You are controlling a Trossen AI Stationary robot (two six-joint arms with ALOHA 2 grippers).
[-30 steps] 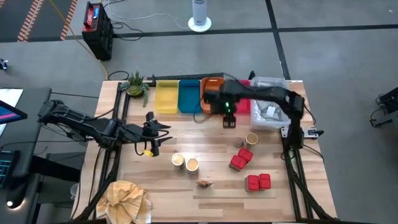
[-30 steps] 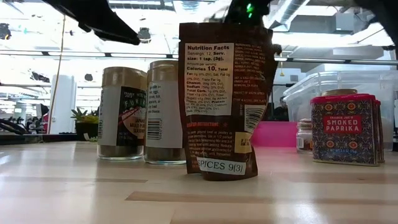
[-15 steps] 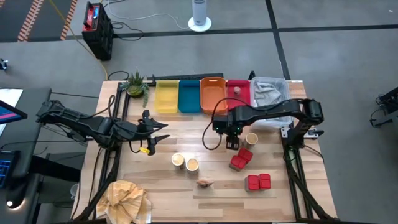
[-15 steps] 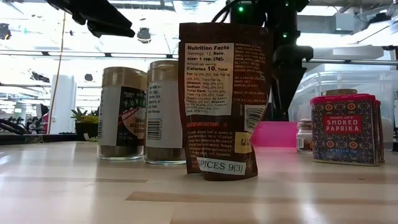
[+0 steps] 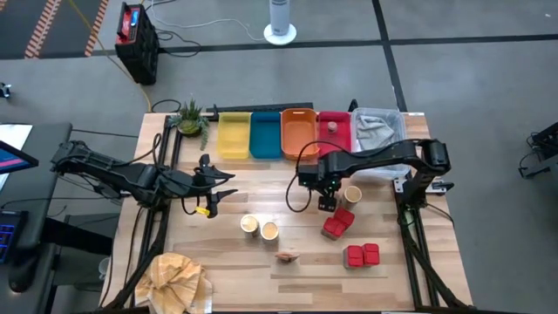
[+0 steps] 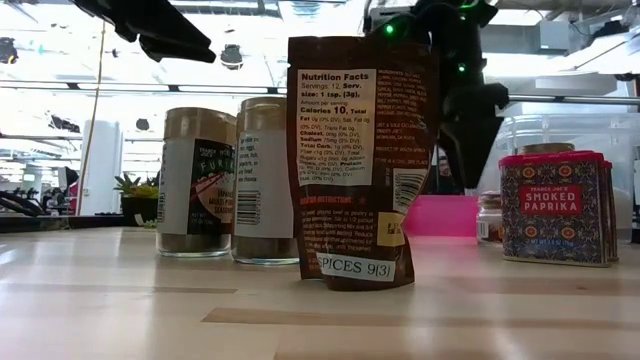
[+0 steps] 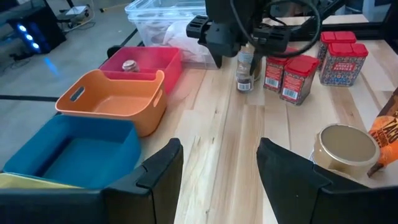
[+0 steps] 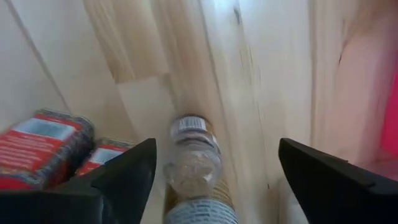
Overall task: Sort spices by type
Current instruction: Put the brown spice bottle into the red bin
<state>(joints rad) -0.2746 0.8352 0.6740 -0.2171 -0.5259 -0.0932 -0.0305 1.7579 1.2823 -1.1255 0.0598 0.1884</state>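
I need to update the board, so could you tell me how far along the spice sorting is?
Done: one small jar lies in the red tray. In hand: the right gripper, fingers open, hovers over a second jar. Left: the tubs, red packs and dark packet stand on the table. The left gripper waits, empty.

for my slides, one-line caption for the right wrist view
Right gripper, fingers spread wide, poised over a small spice jar beside red packs on the wooden table.
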